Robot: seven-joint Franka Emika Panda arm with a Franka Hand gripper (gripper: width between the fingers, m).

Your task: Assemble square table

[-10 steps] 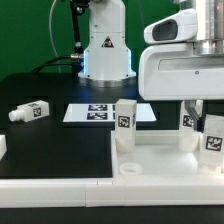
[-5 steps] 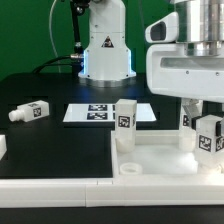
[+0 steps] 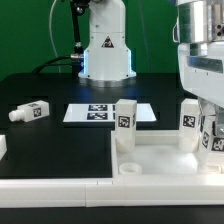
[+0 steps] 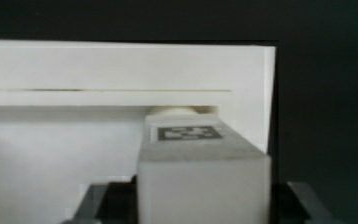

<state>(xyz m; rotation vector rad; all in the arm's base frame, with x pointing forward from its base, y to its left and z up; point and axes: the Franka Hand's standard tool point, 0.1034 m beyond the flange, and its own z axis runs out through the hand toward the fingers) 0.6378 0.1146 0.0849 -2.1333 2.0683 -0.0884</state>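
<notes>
Gripper [image 4: 197, 210] straddles upright leg [image 4: 197, 162] at tabletop's [image 3: 160, 158] corner, exterior view's right. Fingers [image 4: 105, 203] sit either side; can't tell if clamped or clear. 2nd leg [image 3: 125, 122] stands on tabletop; loose leg [image 3: 30, 111] lies on exterior view's left of marker board [image 3: 105, 113].

Upright leg [image 3: 125, 122] on square table [image 3: 165, 158]

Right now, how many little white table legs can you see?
4. The lying leg is on the black table at the exterior view's left. The middle leg and right leg stand on the square table. The last leg is under the arm, partly hidden.
</notes>
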